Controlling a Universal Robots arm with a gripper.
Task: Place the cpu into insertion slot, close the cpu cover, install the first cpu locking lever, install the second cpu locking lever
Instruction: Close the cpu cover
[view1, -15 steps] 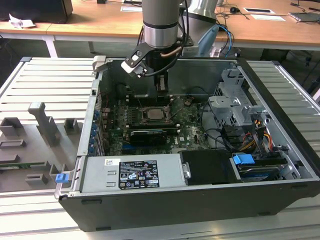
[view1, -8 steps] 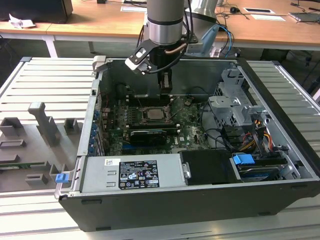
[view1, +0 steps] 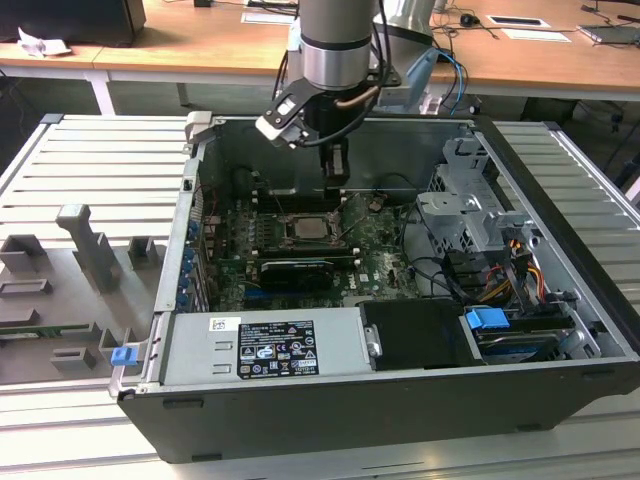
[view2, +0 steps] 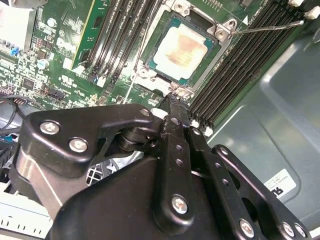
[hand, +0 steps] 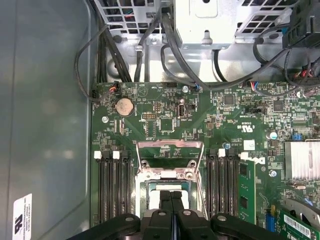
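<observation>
Now we see end effector (view1: 336, 180) down inside case (view1: 350, 420), fingers pressed together, nothing between them. Cpu (view2: 181, 51) lies flat in slot (view2: 214, 50), pale face up, near fingertips. Cover (hand: 170, 146) looks raised at slot's edge in first wrist view. One lever (view2: 265, 27) sticks out over memory strips (view2: 240, 65). Case rests on ribbed surface (view1: 90, 170).
</observation>
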